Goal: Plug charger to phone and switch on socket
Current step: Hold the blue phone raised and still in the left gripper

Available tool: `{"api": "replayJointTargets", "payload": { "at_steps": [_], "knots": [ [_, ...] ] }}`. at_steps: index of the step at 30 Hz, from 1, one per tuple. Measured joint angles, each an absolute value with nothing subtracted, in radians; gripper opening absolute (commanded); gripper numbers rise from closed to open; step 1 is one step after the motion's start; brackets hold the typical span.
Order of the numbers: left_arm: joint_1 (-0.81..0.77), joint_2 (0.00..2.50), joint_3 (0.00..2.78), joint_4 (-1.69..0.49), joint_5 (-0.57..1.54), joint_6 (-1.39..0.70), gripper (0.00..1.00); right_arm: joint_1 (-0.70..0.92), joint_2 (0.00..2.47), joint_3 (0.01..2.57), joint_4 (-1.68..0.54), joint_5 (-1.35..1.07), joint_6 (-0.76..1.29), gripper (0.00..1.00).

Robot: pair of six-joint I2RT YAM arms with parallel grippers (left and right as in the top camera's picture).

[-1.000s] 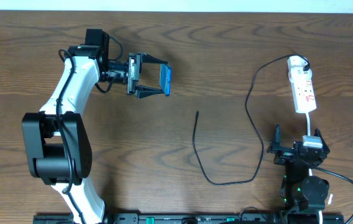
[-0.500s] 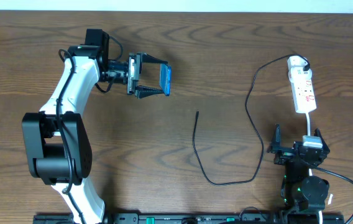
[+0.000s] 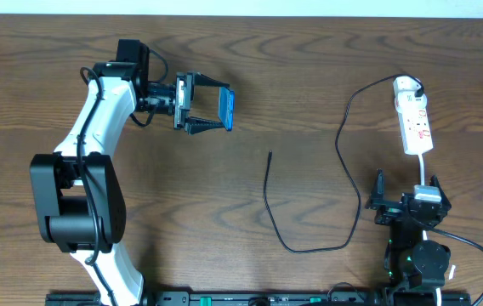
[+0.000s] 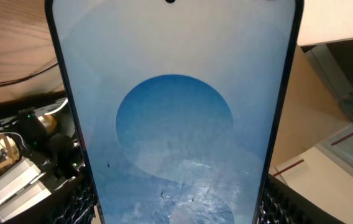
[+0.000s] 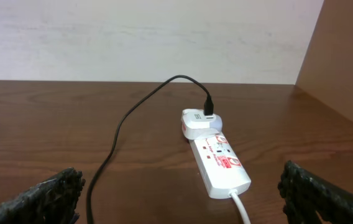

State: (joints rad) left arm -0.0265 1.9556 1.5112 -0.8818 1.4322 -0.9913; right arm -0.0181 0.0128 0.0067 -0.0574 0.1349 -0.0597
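Note:
My left gripper (image 3: 216,108) is shut on the phone (image 3: 228,109), holding it on edge above the table at the upper left. In the left wrist view the phone's blue screen (image 4: 174,112) fills the frame between my fingers. The charger cable (image 3: 343,144) runs from the white adapter on the socket (image 3: 413,119) down and round to its free tip (image 3: 269,155) on the table's middle. My right gripper (image 3: 405,204) is open and empty, near the front right, just below the socket. The socket (image 5: 217,162) lies ahead of it in the right wrist view.
The socket's white lead (image 5: 242,208) runs back toward my right arm. A brown board (image 5: 341,62) stands at the right side. The table's far edge meets a pale wall (image 5: 145,37).

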Motion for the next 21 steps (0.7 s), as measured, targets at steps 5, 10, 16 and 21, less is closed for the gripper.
{"api": "replayJointTargets", "payload": {
  "at_steps": [5,10,16,21],
  "knots": [
    [-0.027,1.956,1.511,-0.882,1.418,-0.991,0.07,-0.018,0.013,0.007,-0.057,0.135,-0.06,0.99],
    [-0.027,1.956,1.511,-0.882,1.415,-0.991,0.08,-0.018,0.013,0.007,-0.057,0.135,-0.06,0.99],
    [-0.027,1.956,1.511,-0.882,1.415,-0.991,0.07,-0.018,0.013,0.007,-0.057,0.135,-0.06,0.99],
    [-0.027,1.956,1.511,-0.882,1.423,-0.991,0.07,-0.018,0.013,0.007,-0.057,0.135,-0.06,0.99]
  ]
}}
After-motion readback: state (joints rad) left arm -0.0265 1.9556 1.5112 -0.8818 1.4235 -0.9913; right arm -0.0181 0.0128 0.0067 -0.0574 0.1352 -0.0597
